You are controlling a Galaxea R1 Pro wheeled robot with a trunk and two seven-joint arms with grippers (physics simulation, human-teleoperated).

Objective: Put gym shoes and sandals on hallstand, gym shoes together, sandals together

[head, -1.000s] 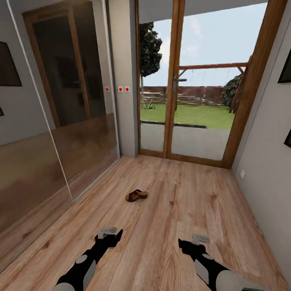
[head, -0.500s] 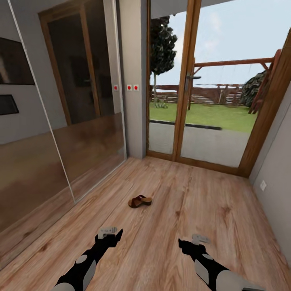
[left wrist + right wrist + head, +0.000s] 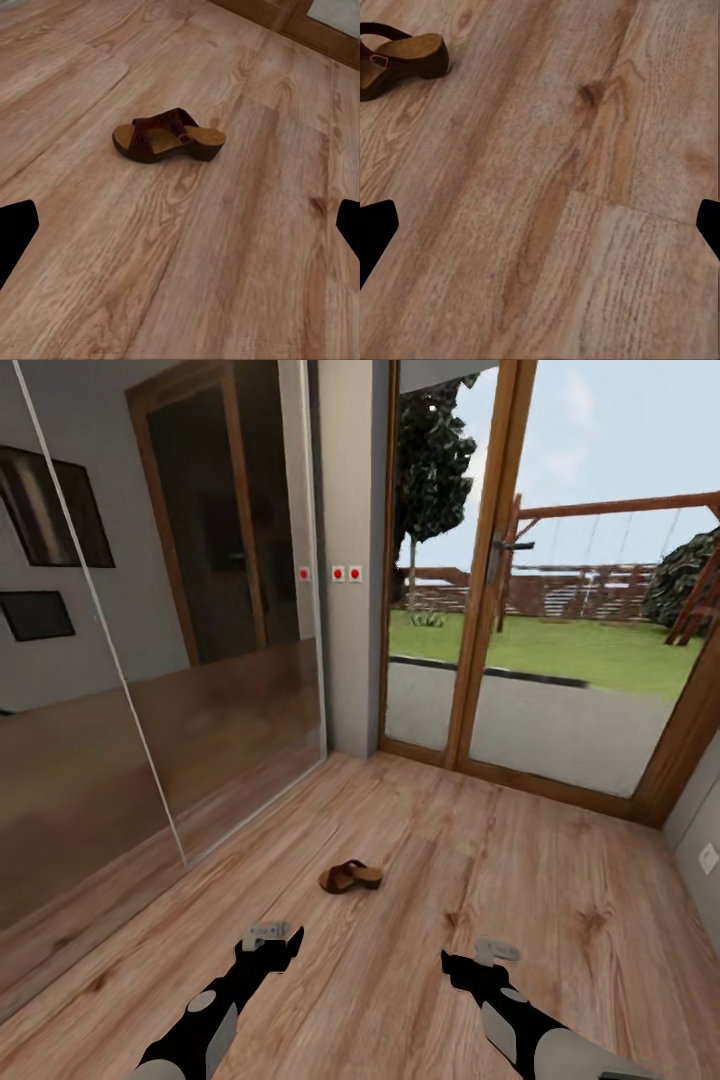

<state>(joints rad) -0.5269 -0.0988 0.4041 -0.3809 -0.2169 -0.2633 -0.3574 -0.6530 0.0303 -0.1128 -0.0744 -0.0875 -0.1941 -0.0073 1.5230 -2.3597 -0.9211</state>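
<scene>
A single dark maroon strappy leather sandal with a tan footbed (image 3: 351, 876) lies on the light brown wood-plank corridor floor (image 3: 520, 880), out in its open middle, nearer the mirrored sliding wardrobe doors (image 3: 150, 660) than the glazed wooden garden door (image 3: 500, 580). The left gripper (image 3: 272, 937) and right gripper (image 3: 478, 955) hover well above the planks (both spread wide, holding nothing), well short of it.

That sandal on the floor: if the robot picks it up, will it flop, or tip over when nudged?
The sandal has a thick, chunky sole, so it probably stays stiff rather than flopping. It sits flat on the wood floor, so a nudge would likely slide it, not tip it. The strap looks like the softest part.
</scene>
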